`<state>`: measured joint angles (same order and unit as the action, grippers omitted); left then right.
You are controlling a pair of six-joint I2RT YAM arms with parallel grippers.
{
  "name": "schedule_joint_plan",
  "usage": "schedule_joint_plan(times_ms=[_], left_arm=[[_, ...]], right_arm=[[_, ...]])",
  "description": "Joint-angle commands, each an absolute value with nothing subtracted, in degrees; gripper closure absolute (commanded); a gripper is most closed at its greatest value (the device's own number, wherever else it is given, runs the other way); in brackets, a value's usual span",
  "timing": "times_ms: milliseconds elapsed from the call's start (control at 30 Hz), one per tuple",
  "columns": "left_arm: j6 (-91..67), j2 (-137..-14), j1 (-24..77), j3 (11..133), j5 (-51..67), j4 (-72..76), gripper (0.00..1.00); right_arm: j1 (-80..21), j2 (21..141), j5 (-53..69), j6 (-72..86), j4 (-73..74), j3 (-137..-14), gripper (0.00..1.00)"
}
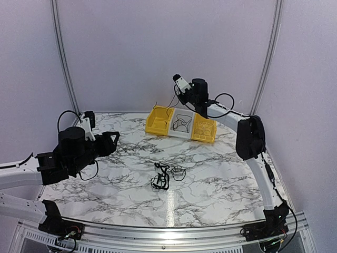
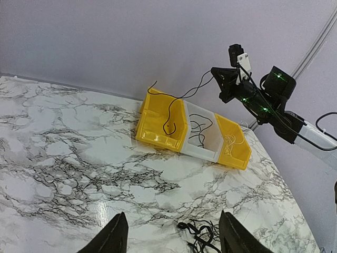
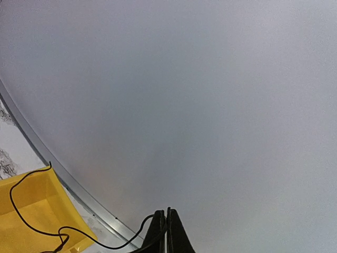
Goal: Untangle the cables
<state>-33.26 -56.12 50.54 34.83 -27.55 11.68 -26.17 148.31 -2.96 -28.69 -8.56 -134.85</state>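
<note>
A loose knot of thin black cables lies on the marble table; it also shows in the left wrist view, low between my fingers. My left gripper is open and empty, hovering left of the knot. My right gripper is raised above the bins and shut on a single thin black cable. That cable's free end hangs into the left yellow bin.
Three bins stand in a row at the back: the left yellow bin, a white bin holding a black cable, and a right yellow bin holding a whitish cable. Grey walls close the back.
</note>
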Motion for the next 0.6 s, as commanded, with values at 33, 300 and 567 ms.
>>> schedule_joint_plan(times_ms=[33, 300, 567], left_arm=[[-33.6, -56.6, 50.2, 34.6, -28.2, 12.0, 0.39], [-34.1, -56.8, 50.2, 34.2, -27.7, 12.3, 0.39], [-34.2, -56.0, 50.2, 33.8, -27.7, 12.3, 0.39]], right_arm=[[-25.6, 142.9, -6.0, -27.9, -10.6, -134.7, 1.0], [-26.3, 140.8, 1.4, -32.8, -8.4, -129.4, 1.0], [-29.6, 142.1, 2.2, -37.1, -8.3, -125.8, 1.0]])
